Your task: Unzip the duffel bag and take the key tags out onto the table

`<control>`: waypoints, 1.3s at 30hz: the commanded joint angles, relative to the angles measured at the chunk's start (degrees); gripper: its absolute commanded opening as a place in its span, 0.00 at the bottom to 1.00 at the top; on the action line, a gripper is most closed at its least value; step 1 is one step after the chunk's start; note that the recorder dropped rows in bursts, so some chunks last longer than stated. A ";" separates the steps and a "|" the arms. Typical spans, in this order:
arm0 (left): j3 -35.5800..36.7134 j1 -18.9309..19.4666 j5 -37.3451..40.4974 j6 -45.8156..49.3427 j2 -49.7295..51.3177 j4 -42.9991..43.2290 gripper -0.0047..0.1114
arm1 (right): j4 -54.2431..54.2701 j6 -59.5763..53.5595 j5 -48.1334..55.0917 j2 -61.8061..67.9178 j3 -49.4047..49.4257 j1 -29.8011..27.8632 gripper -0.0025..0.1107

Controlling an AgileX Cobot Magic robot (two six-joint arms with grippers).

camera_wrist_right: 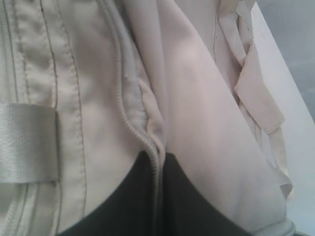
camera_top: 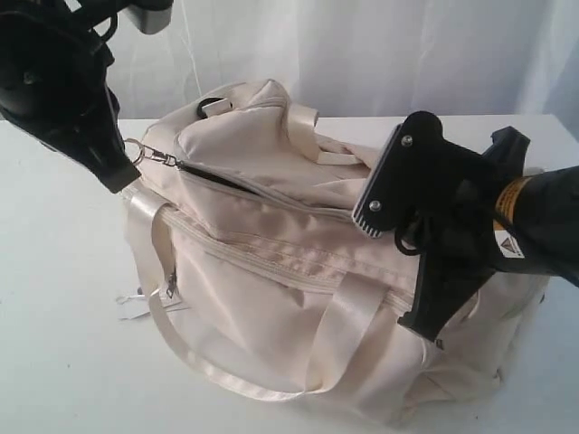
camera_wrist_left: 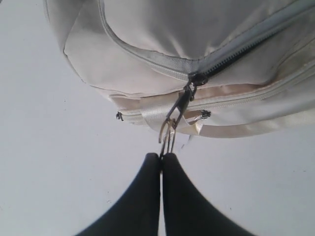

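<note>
The cream-white duffel bag [camera_top: 271, 271] lies on the white table [camera_top: 54, 362]. My left gripper [camera_top: 127, 176] is at the bag's left end, shut on the metal zipper pull [camera_wrist_left: 172, 123] of the top zipper. A short dark gap [camera_top: 213, 176] shows where that zipper has parted beside the slider. My right gripper [camera_top: 418, 325] presses down on the bag's right part, and its black fingers [camera_wrist_right: 128, 196] are shut on a fold of the bag's zipper seam [camera_wrist_right: 135, 128]. The key tags are hidden from every view.
A shiny strap handle [camera_top: 335, 334] loops over the bag's front. A second, closed zipper [camera_top: 271, 262] runs along the bag's side. A small white paper tag [camera_top: 136, 303] lies on the table by the bag's left corner. A white curtain [camera_top: 362, 45] hangs behind.
</note>
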 commanded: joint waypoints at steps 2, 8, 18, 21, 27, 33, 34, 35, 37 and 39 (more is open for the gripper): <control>1.25 0.46 5.59 -1.14 -2.81 4.31 0.04 | -1.80 0.39 2.64 0.73 0.04 -0.54 0.02; 5.39 0.46 -2.13 -1.14 -2.81 2.59 0.04 | -0.96 0.29 -0.55 -0.05 -0.31 -0.54 0.06; 11.03 0.46 -13.15 -0.52 -2.69 3.51 0.04 | 9.46 -0.38 -7.80 -6.45 -2.62 0.03 0.60; 12.22 0.46 -14.60 -0.52 -2.69 3.51 0.04 | 10.19 -2.67 -13.70 -6.27 -2.62 2.43 0.62; 13.03 0.46 -15.18 -0.52 -2.69 3.06 0.04 | 10.07 -5.22 -22.49 1.74 -3.53 7.07 0.63; 13.03 0.46 -15.18 -0.52 -2.69 2.62 0.04 | 9.60 -5.22 -24.87 14.10 -9.92 7.46 0.63; 13.03 0.46 -15.18 -0.52 -2.69 2.62 0.04 | 9.60 -5.22 -25.57 15.57 -11.01 7.59 0.63; 13.03 0.46 -15.18 -0.52 -2.69 2.62 0.04 | 9.60 -5.22 -25.94 16.83 -12.00 7.84 0.63; 13.03 0.46 -15.18 -0.52 -2.69 2.62 0.04 | 9.60 -5.22 -26.06 18.76 -13.46 8.15 0.63; 13.03 0.46 -15.18 -0.52 -2.69 2.62 0.04 | 9.60 -5.22 -25.71 20.38 -14.43 8.70 0.60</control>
